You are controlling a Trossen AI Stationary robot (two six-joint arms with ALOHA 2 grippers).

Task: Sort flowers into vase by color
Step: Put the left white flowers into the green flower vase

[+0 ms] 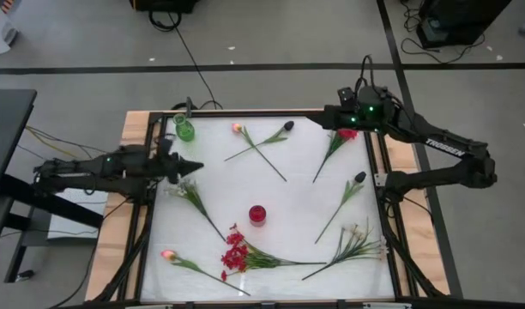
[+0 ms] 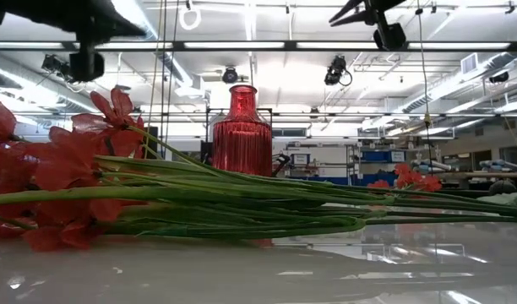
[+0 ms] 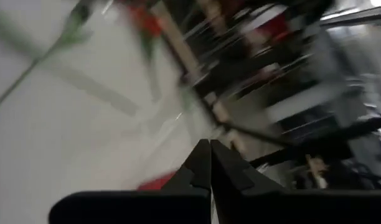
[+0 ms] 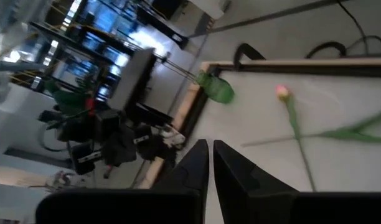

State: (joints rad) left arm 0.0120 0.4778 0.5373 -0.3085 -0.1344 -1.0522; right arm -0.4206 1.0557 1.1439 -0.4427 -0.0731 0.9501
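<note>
Left gripper [image 1: 194, 166] is hovering, fingers closed and empty, above the white flower [image 1: 187, 190], likely lining up. Right gripper [image 1: 329, 116], fingers likewise closed and empty, is waiting at the far right.

A red vase [image 1: 257, 215] and a green vase [image 1: 184, 130] stand on the white table [image 1: 280, 197] among green-stemmed flowers with red blooms [image 1: 235, 256], pink buds [image 1: 238, 128] and dark buds [image 1: 359, 178].

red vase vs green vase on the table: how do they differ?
The red vase is red ribbed glass; the green vase is green.
The red vase stands mid-table, among the flowers; the green vase stands at the table's far left corner, by the edge.
The left gripper is close to the green vase; neither gripper is near the red vase.
Neither vase holds a flower yet.
</note>
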